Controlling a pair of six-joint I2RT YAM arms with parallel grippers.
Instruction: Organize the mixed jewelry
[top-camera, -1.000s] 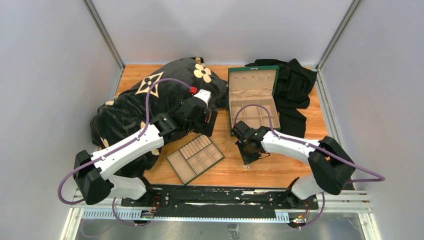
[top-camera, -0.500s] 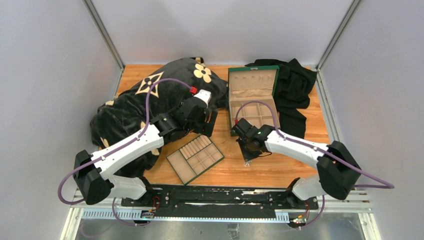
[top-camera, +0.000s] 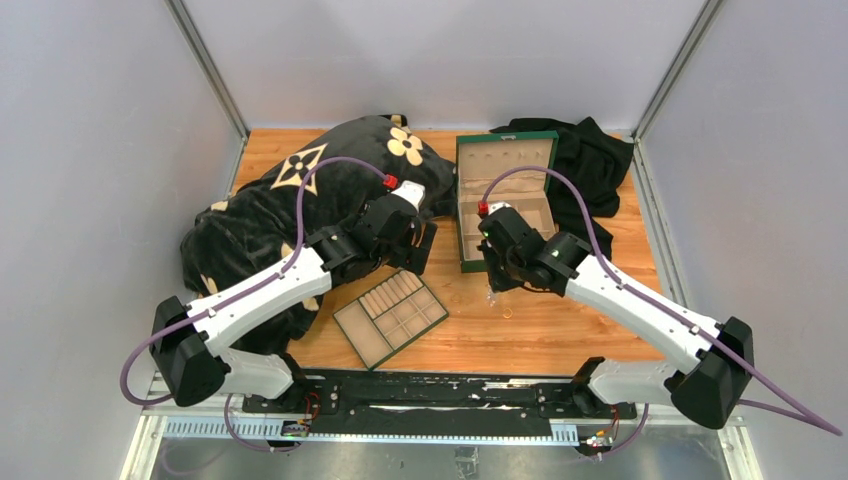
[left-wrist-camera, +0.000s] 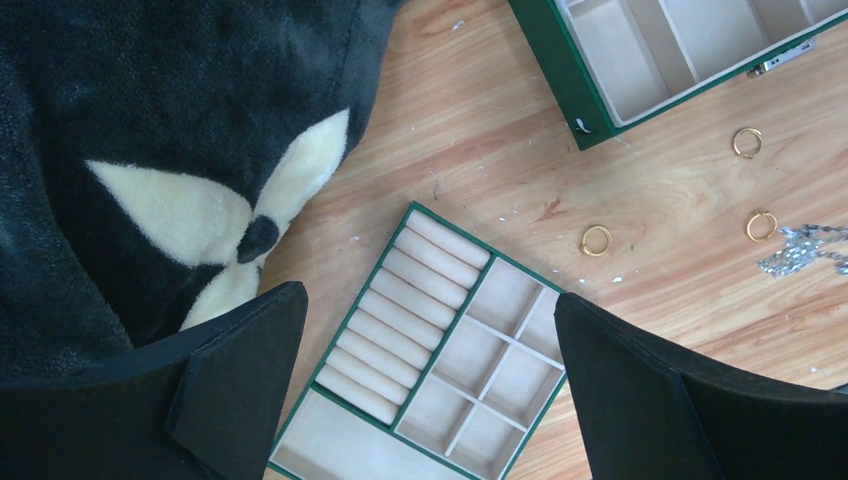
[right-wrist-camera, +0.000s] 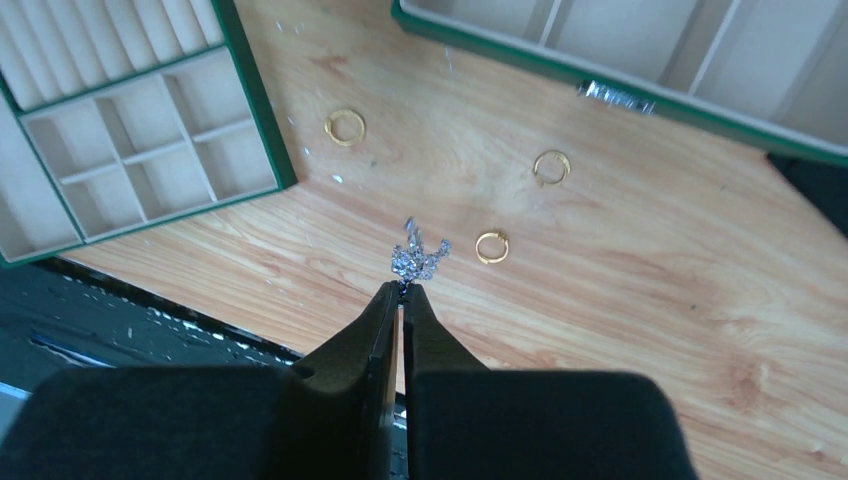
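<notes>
I am holding my right tool (right-wrist-camera: 402, 290) closed. The silvery cluster (right-wrist-camera: 420, 255) is sitting right at its tips, apparently pinched by one strand, with its bulk trailing toward 12 o'clock over the desk (right-wrist-camera: 650, 300). In the right wrist view, the green tray (right-wrist-camera: 257, 110) is lying at 10 o'clock from the tips and the green box (right-wrist-camera: 500, 50) at 1 o'clock. The nearest gold ring (right-wrist-camera: 491, 247) is resting loose at 3 o'clock, just beside the cluster. I am keeping my left tool (left-wrist-camera: 430, 295) wide open over the tray, but my right one is the nearer tool to the ring beside the tray (left-wrist-camera: 596, 240). I am reading no writing or labels anywhere; the black blanket (left-wrist-camera: 150, 100) is showing only beige flower motifs.
</notes>
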